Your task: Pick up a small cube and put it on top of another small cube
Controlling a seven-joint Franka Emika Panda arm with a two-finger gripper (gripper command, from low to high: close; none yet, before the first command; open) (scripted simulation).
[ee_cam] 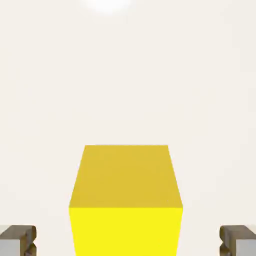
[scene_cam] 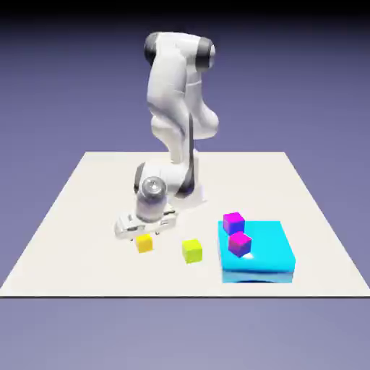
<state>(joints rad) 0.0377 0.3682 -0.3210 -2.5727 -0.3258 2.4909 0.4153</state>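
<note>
A small yellow cube rests on the white table, left of centre in the exterior view. My gripper hangs just over it, pointing down. In the hand view the yellow cube fills the lower middle, and my gripper stands open around it. The grey fingertips show at both bottom corners, each with a wide gap to the cube's sides. A second small cube, yellow-green, lies a short way toward the exterior view's right.
A flat cyan block sits at the exterior view's right. A magenta cube stands on it, and a purple-magenta cube sits at its far left corner. The table's front edge runs just below the cubes.
</note>
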